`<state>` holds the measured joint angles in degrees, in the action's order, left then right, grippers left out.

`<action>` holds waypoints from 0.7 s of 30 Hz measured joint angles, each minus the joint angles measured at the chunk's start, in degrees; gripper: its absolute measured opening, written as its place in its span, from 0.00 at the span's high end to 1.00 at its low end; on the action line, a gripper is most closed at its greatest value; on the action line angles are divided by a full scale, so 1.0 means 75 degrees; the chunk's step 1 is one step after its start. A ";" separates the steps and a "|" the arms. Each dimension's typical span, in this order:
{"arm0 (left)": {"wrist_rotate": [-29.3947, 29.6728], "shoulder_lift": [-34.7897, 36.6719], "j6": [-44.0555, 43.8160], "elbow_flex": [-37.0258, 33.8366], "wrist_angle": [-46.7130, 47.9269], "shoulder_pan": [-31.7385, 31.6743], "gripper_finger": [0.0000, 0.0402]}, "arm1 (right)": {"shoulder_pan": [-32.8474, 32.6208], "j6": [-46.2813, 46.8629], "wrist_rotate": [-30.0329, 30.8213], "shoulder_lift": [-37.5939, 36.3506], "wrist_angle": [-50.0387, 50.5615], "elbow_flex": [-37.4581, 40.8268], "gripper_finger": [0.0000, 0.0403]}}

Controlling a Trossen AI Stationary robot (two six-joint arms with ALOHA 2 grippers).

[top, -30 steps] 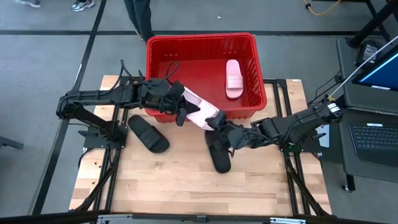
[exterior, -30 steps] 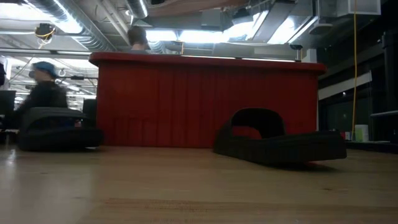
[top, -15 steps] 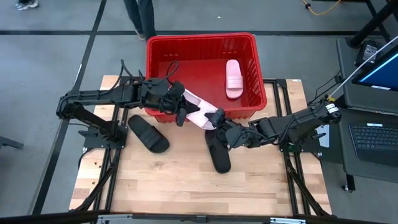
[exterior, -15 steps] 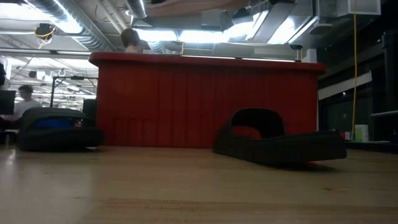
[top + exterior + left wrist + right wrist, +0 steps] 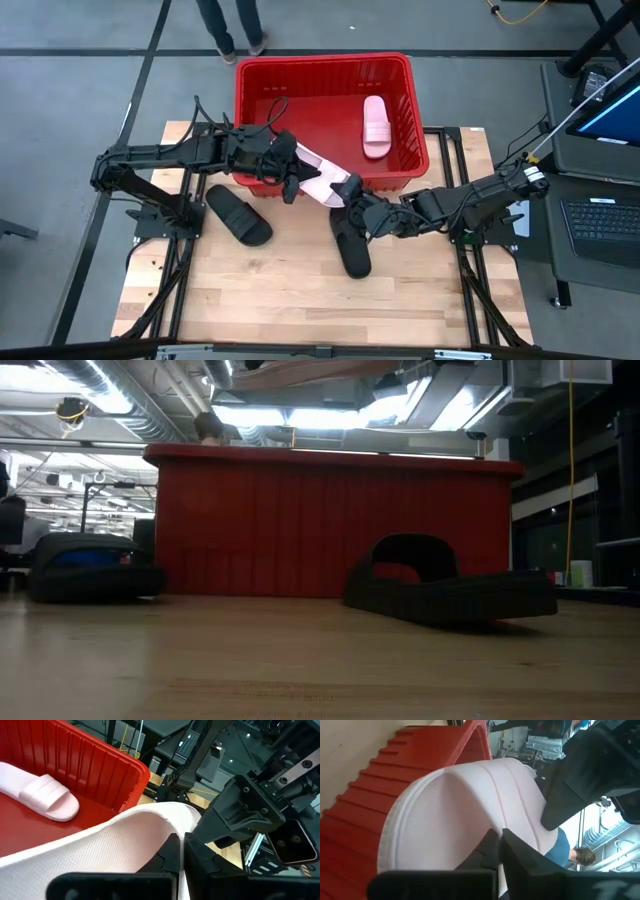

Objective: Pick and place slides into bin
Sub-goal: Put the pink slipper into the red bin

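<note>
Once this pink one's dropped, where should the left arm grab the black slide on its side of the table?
Take the black slide by its wide strap, coming straight down. It lies flat and sole-down on the table, and the strap arches clear of the footbed, likely leaving room for one finger underneath.

Bin interior and most of the person behind it, hidden in low view.

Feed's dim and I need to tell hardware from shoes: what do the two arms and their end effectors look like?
Both arms are dark, near-black, jointed links with loose black cables looping along them. The left end effector and right end effector are blocky black housings with two flat, angular dark fingers. A small pale patch shows near the right arm's base; no other markings are legible.
</note>
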<state>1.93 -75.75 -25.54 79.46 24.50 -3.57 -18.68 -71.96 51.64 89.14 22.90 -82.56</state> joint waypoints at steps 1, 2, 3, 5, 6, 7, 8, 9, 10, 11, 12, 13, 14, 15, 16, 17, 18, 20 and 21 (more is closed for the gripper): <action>0.0015 0.0000 0.0036 0.0000 -0.0002 0.0000 0.98 | 0.0000 0.0069 0.0000 0.0000 -0.0021 0.0003 0.97; 0.0032 0.0002 0.0121 0.0000 -0.0012 0.0000 0.96 | 0.0000 0.0139 0.0000 0.0000 -0.0065 0.0007 0.97; 0.0059 0.0006 0.0218 0.0000 -0.0027 0.0000 0.95 | 0.0000 0.0184 0.0000 0.0000 -0.0099 0.0009 0.97; 0.0120 0.0006 0.0302 0.0000 -0.0038 0.0000 0.92 | 0.0000 0.0301 0.0002 0.0000 -0.0139 -0.0004 0.98; 0.0137 0.0006 0.0312 0.0000 -0.0033 0.0000 0.90 | 0.0000 0.0332 -0.0001 0.0000 -0.0125 -0.0038 0.98; 0.0149 0.0009 0.0349 0.0000 -0.0033 0.0000 0.88 | 0.0000 0.0348 -0.0010 0.0000 -0.0122 -0.0082 0.98; 0.0159 0.0009 0.0434 0.0000 -0.0023 0.0000 0.86 | 0.0000 0.0357 -0.0016 0.0000 -0.0139 -0.0128 0.98; 0.0181 0.0012 0.0522 0.0003 0.0015 -0.0014 0.84 | -0.0001 0.0365 -0.0024 0.0000 -0.0145 -0.0188 0.98; 0.0217 0.0012 0.0587 0.0003 0.0084 -0.0040 0.83 | -0.0007 0.0404 -0.0017 0.0000 -0.0142 -0.0261 0.98; 0.0263 0.0015 0.0598 0.0003 0.0158 -0.0065 0.81 | -0.0028 0.0494 0.0044 0.0000 -0.0137 -0.0351 0.98; 0.0298 0.0012 0.0596 0.0003 0.0219 -0.0097 0.79 | -0.0049 0.0565 0.0111 0.0000 -0.0137 -0.0448 0.98; 0.0323 0.0013 0.0596 0.0011 0.0289 -0.0139 0.78 | -0.0052 0.0589 0.0152 0.0000 -0.0128 -0.0528 0.98; 0.0331 0.0020 0.0634 0.0020 0.0332 -0.0199 0.76 | -0.0052 0.0597 0.0175 0.0000 -0.0117 -0.0609 0.99; 0.0316 0.0027 0.0713 0.0027 0.0354 -0.0253 0.75 | -0.0078 0.0599 0.0211 0.0003 -0.0094 -0.0684 0.99; 0.0301 0.0030 0.0800 0.0029 0.0355 -0.0302 0.74 | -0.0093 0.0602 0.0275 0.0006 -0.0034 -0.0766 0.99; 0.0309 0.0046 0.0889 0.0029 0.0356 -0.0342 0.73 | -0.0096 0.0605 0.0328 0.0006 0.0025 -0.0839 0.99; 0.0328 0.0082 0.1018 0.0026 0.0361 -0.0388 0.72 | -0.0096 0.0623 0.0355 0.0006 0.0055 -0.0902 0.99; 0.0336 0.0209 0.1299 0.0026 0.0340 -0.0463 0.71 | -0.0096 0.0769 0.0402 0.0006 0.0240 -0.1016 0.99; 0.0347 0.0290 0.1428 0.0021 0.0357 -0.0492 0.71 | -0.0096 0.0885 0.0407 0.0006 0.0404 -0.1072 0.99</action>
<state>4.53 -73.57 -14.83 79.61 27.18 -7.26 -19.40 -65.33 54.69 89.19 25.92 -90.60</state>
